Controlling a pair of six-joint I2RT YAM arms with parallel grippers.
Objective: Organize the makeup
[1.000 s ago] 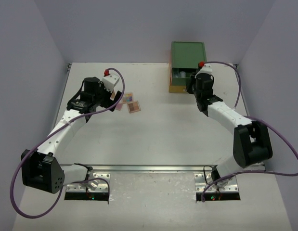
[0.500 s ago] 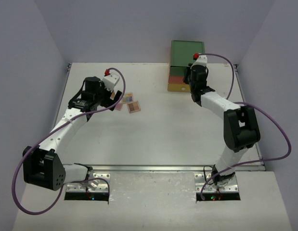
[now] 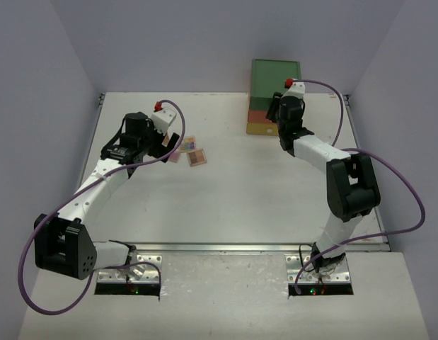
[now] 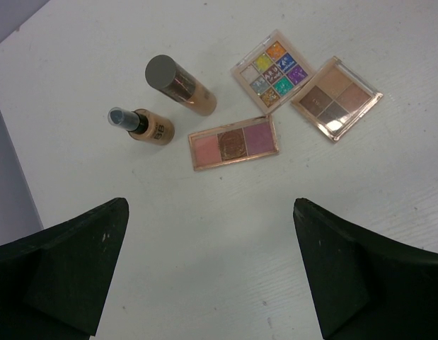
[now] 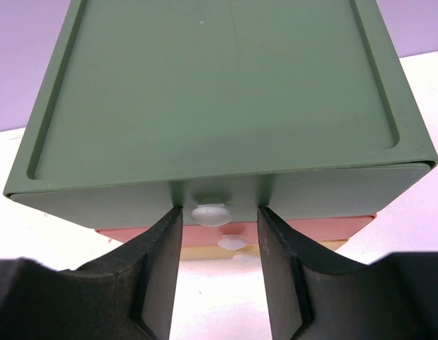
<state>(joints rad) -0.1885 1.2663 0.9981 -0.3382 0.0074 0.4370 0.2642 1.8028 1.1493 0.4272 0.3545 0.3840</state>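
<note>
- Lilac-grey walls close in a white surface (image 3: 233, 198); both arms reach out over it from the near edge
- left end effector (image 4: 210, 205) hangs above the far-left part of the surface; its jaws are spread wide and hold nothing
- makeup lies on the surface right below it: a grey-capped bottle (image 4: 180, 85) and a dark-capped bottle (image 4: 142, 124), both amber, standing upright just beside each other
- a pink-brown strip palette (image 4: 233, 142) lies near them; a nine-pan palette (image 4: 274, 67) and a four-pan palette (image 4: 336, 98) sit close together beyond it
- drawer chest (image 3: 275, 74) stands at the far right, well apart from the makeup; green top, orange and yellow tiers below
- right end effector (image 5: 219, 212) is at the chest's front; its jaws are partly open, one finger either side of the green drawer's white knob (image 5: 211, 212), a narrow gap each side; nothing is gripped
</note>
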